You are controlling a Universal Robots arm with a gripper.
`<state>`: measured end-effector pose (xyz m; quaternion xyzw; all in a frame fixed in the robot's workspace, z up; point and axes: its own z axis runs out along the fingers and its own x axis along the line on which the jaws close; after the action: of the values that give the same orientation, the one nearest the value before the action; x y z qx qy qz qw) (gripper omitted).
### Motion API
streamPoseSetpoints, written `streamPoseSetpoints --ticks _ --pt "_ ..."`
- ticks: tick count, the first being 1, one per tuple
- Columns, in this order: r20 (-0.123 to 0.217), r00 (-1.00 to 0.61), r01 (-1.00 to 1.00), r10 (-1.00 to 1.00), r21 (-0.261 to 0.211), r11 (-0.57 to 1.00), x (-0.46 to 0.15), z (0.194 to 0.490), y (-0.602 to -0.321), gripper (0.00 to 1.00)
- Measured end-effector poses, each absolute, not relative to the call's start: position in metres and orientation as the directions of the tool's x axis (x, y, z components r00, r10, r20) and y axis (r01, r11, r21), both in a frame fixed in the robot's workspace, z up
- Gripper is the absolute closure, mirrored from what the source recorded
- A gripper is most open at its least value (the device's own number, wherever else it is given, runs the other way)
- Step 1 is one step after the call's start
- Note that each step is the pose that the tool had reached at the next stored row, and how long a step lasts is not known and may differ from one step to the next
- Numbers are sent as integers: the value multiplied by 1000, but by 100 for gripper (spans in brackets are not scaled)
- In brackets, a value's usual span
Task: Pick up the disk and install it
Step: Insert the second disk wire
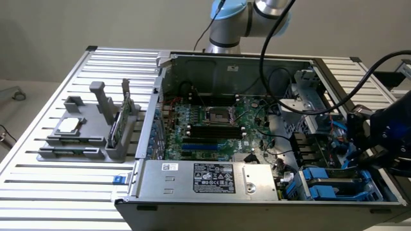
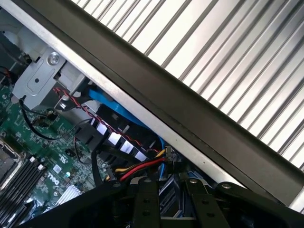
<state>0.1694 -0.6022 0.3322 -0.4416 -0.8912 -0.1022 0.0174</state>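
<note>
The claw is hovering over the corner of the open computer case at the exterior view's lower right, just above the drive bay, with the case's side wall running close beside it. The disk seems to be lying in that bay. I am judging this from the bright blue carrier plastic showing there, as its label is not facing either camera. It is well apart from the grey holder sitting on the slatted surface at the exterior view's left.

The work appears to be at the install end of the task, whether seating or checking I cannot tell. Doing it well probably means keeping the carrier flat and square to the bay's rails and pressing straight along them, not at a slant. A tilted carrier is likely to bind against the metal. The red and yellow cables are running just beside the claw in the wrist view, so they could be getting pinched or dragged. The motherboard is sitting near enough that a sideways slip would be risky.

As for the claw's state, it seems clenched on something, but whether on the blue frame I cannot tell. Dark ribbed shapes are crowding the space under it, and nothing is clearly sitting in its grasp.
</note>
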Motion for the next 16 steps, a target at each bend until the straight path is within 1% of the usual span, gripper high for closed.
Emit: streamPoseSetpoints --ticks 9,10,11,13,16 --pt "128 -614 788 779 163 594 170 331 -602 73" --pt "129 -614 788 779 162 594 170 331 -602 75" --pt "131 -613 788 779 160 594 170 331 -602 82" --pt "134 -613 789 779 155 594 170 332 -602 84" --pt "142 -611 791 779 145 594 170 335 -602 84"
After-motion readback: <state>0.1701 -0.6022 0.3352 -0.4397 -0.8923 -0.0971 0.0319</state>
